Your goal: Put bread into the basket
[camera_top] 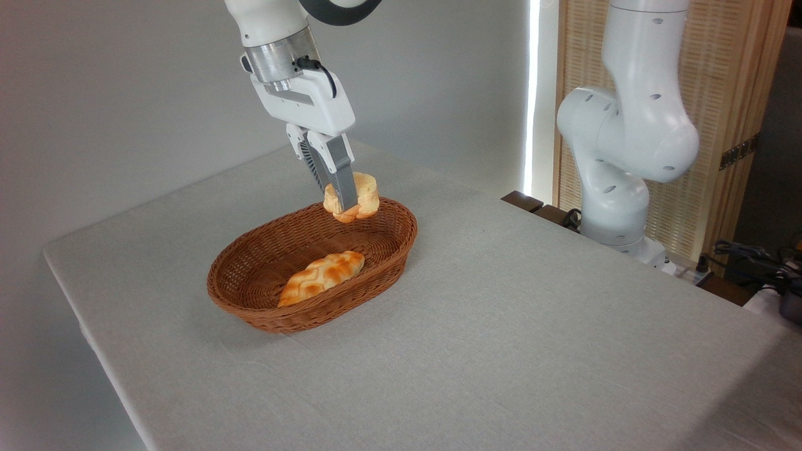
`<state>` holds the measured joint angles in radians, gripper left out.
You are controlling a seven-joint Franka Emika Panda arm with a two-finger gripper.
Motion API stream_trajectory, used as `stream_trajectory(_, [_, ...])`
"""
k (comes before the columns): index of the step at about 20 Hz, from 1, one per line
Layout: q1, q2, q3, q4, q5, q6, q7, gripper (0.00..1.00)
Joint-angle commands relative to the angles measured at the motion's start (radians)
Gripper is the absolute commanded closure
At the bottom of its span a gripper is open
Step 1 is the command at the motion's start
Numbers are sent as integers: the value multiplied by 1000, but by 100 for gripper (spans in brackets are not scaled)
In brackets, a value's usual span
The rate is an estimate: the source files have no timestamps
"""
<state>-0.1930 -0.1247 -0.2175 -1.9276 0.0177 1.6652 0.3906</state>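
My gripper (340, 202) is shut on the bread (362, 195), a small round pale-golden bun with a fluted orange edge. The bun hangs tilted in the air, just above the far rim of the basket (388, 266). That basket is an oval reddish-brown wicker one with low sides, near the middle of the table. One grey finger (335, 169) crosses the front of the bun and hides part of it.
A braided, brown-toasted loaf (321, 277) lies inside the basket. The grey cloth-covered table (532, 326) stretches wide to the right and front. The arm's white base (617, 188) stands at the back right, with cables (752, 257) beside it.
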Motion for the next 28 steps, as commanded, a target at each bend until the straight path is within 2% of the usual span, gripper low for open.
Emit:
stream_trajectory(1, [47,-7,-33,-7,-25,1,5,0])
stream_trajectory(8, [53,-12,-33,-5,-19,-1,11,0])
stream_trajectory(9, [66,-13,-33,-4,-18,-1,13,0])
stream_trajectory(12, [148,-32,-85,1,-9,-4,24,0])
stream_trajectory(13, [153,-35,-83,4,-5,-4,24,0])
stream_trajectory(14, [156,-39,-79,7,14,-4,22,0])
stream_trajectory(16, [176,-39,-69,39,86,-12,27,0])
stream_trajectory(20, [181,-39,62,120,77,-34,147,0])
stream_trajectory(23, [176,-38,139,169,32,-59,197,0])
stream_trajectory(28, [175,-26,173,208,16,-122,227,0])
